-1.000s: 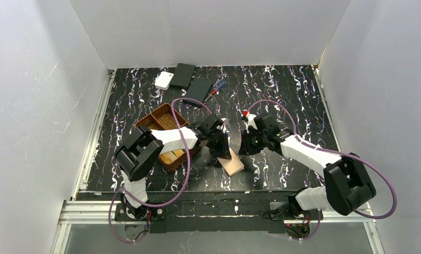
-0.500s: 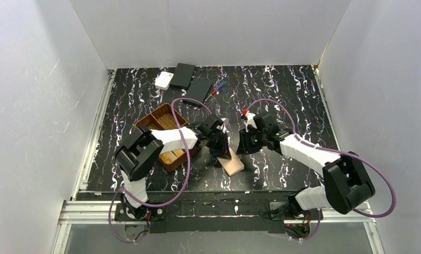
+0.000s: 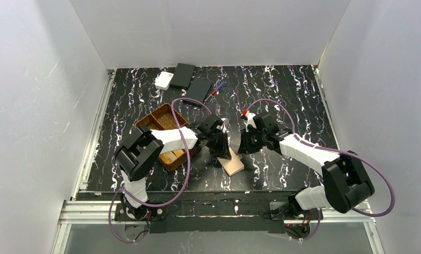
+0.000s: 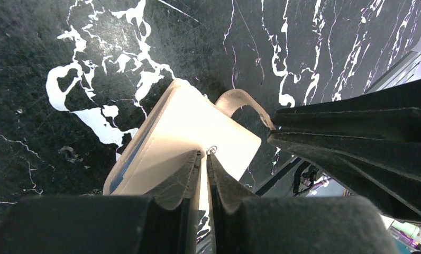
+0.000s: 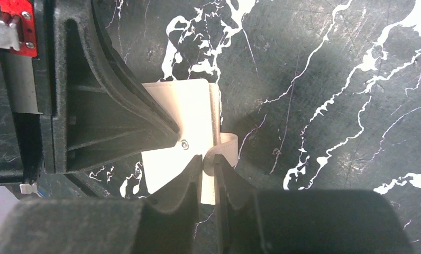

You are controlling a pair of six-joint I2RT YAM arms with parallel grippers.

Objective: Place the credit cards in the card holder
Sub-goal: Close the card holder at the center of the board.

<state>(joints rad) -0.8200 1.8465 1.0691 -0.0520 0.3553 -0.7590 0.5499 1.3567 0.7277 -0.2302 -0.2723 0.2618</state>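
The tan card holder (image 3: 233,164) lies closed on the black marbled table, between both grippers. In the left wrist view my left gripper (image 4: 203,154) is shut, its tips resting on the card holder (image 4: 198,119) beside the small snap. The curled clasp tab (image 4: 239,100) sticks out at the holder's far edge. My right gripper (image 5: 208,160) is closed on that clasp tab (image 5: 228,145), at the edge of the card holder (image 5: 184,106). Orange-gold credit cards (image 3: 171,156) lie in the near part of the brown tray.
The brown woven tray (image 3: 158,118) sits under the left arm. At the back left are a white square box (image 3: 164,80), two flat black boxes (image 3: 183,75) (image 3: 199,89) and some pens (image 3: 217,87). White walls close in three sides.
The right gripper has edged slightly left toward the holder and its jaws have closed in on the clasp tab. The left gripper and the holder stay put.
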